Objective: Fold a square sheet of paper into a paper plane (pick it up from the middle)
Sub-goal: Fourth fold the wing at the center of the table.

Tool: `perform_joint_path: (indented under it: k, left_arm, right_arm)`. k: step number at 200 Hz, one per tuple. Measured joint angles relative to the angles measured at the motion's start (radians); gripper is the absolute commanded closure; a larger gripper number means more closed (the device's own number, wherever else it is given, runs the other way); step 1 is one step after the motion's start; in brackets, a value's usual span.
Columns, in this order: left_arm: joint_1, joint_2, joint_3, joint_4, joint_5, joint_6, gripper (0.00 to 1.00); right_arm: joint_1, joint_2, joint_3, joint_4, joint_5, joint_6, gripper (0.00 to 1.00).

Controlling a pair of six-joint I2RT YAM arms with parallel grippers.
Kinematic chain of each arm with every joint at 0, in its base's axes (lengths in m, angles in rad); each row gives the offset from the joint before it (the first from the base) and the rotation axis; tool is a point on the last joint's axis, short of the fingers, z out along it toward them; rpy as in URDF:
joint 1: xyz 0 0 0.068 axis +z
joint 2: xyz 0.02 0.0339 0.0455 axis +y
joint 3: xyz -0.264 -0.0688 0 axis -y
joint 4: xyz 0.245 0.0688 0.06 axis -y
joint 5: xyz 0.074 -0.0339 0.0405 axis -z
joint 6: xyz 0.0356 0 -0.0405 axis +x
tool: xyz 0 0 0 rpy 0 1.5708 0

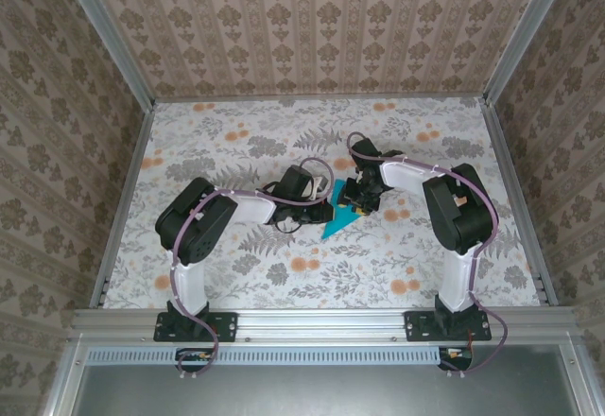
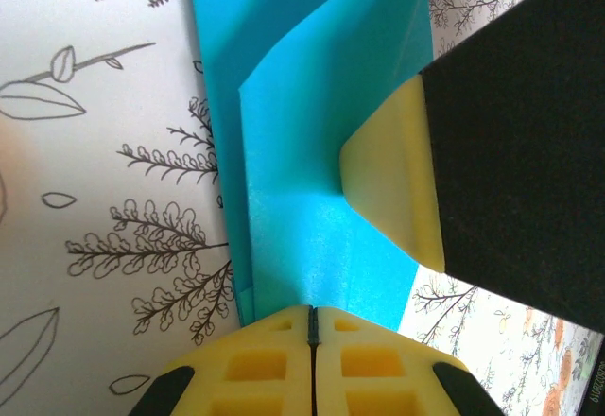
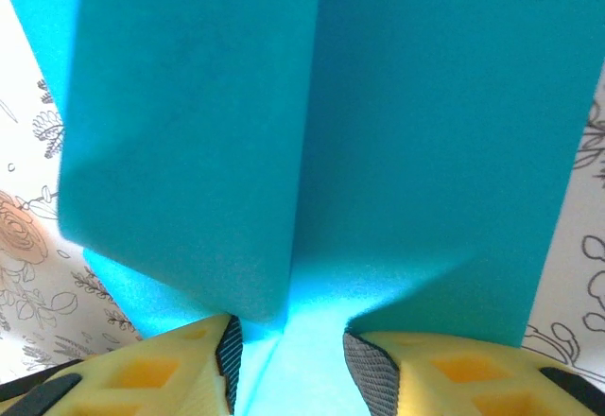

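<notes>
Mid-table on the floral tabletop [image 1: 236,142], the paper plane [image 1: 337,220] lies between both wrists, which hide its far part from above. The left gripper [image 2: 312,320] has its fingers pressed together at the plane's left edge. The right gripper [image 3: 288,355] has its fingers spread, straddling the centre crease, tips on the paper.

This is a robot test cell in a lab, not a lived-in room. The table [image 1: 284,284] is boxed in by bare aluminium frame rails [image 1: 321,320], and the left arm [image 1: 194,222] and the right arm [image 1: 460,213] are bolted to the rail along its near edge. Damask wallpaper covers the walls [image 1: 312,28] and a flower-printed sheet covers the table, both set inside that metal frame.
</notes>
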State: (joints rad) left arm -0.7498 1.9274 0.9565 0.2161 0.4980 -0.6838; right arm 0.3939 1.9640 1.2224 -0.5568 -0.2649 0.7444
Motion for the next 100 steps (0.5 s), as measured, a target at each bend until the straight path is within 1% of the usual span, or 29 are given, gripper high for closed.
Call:
perform_joint_path:
  k: [68, 100]
  left_arm:
    - [0.006, 0.0, 0.0, 0.003, 0.0, 0.0, 0.92]
    - [0.006, 0.0, 0.0, 0.004, 0.0, 0.0, 0.92]
  right_arm:
    - [0.0, 0.004, 0.002, -0.013, 0.012, 0.018, 0.66]
    - [0.0, 0.004, 0.002, -0.017, 0.015, 0.018, 0.66]
